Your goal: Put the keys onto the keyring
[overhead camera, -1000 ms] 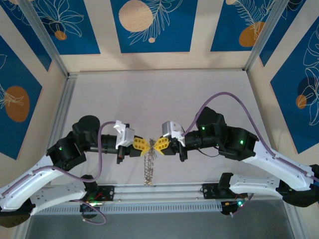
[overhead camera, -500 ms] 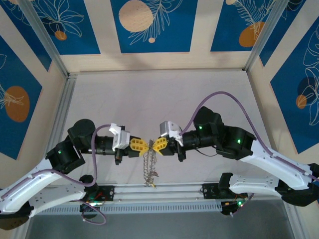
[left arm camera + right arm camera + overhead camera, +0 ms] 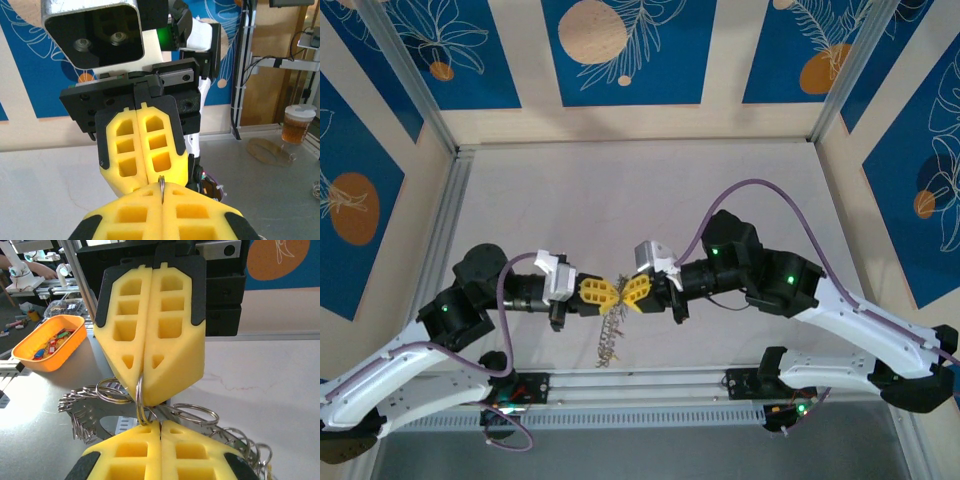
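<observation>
OK, both arms are up off the table [image 3: 650, 190], meeting tip to tip roughly midway between the two bases and not far behind the front rail [image 3: 640, 385]. The left gripper [image 3: 606, 293] is clamped, its yellow pads flush together. In the left wrist view a thin wire ring [image 3: 161, 184] shows edge-on, sticking out of the seam right at its tips. The right gripper [image 3: 629, 291] is clamped too, with no gap between its pads and its nose against the left's. In the right wrist view the same wire ring runs from the left's seam down into the right's seam, so both are pinching that one ring from opposite sides. Linked to it is a bundle of split rings [image 3: 197, 415]. Under those is a flat grey metal piece with a round hole, the keyring [image 3: 107, 426], mostly covered by the rings and the right pads. Small silver pieces [image 3: 75, 427] fan out at its left edge. In the top view the bundle dangles below the fingertips as a thin silvery strand, tilted slightly toward the left arm, with its lower end near the front rail. At the left of the right wrist view, behind a frame post, an orange tray [image 3: 60, 352] holds small red, green and yellow bits. These are probably the keys [image 3: 50, 344], but too small to confirm.
</observation>
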### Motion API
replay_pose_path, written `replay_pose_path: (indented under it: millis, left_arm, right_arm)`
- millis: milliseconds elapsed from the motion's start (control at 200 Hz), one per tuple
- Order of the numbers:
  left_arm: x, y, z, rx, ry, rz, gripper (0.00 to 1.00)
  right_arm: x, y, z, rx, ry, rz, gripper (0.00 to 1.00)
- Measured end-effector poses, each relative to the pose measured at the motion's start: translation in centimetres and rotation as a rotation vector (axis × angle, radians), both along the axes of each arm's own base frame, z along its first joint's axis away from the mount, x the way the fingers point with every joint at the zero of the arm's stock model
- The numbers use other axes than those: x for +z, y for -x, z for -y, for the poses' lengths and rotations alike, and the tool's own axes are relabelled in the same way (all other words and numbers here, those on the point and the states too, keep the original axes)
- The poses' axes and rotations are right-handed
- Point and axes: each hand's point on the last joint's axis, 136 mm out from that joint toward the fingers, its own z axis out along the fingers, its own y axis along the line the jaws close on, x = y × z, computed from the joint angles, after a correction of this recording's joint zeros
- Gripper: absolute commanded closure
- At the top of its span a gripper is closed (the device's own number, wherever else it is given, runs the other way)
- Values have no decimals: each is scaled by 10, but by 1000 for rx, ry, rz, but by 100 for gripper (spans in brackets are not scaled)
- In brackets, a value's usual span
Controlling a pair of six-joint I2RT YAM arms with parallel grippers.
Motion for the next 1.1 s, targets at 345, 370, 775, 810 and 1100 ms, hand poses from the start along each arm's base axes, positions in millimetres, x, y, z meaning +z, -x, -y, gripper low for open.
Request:
replay_pose_path:
  millis: [345, 370, 775, 810, 1100]
  left_arm:
    - [4, 0, 1, -3, 15, 4, 100]
    - [4, 0, 1, -3, 15, 3, 100]
    - [-6, -3, 4, 2, -28, 5, 100]
    - [-7, -3, 4, 3, -36, 7, 100]
    - [-22, -11, 8, 25, -100, 12, 100]
  right_arm:
    - [9, 2, 15, -33, -67, 36, 100]
    - [10, 2, 16, -34, -71, 38, 100]
    - [13, 3, 22, -47, -87, 46, 100]
    - [14, 4, 23, -48, -90, 46, 100]
    - [12, 0, 22, -61, -84, 46, 100]
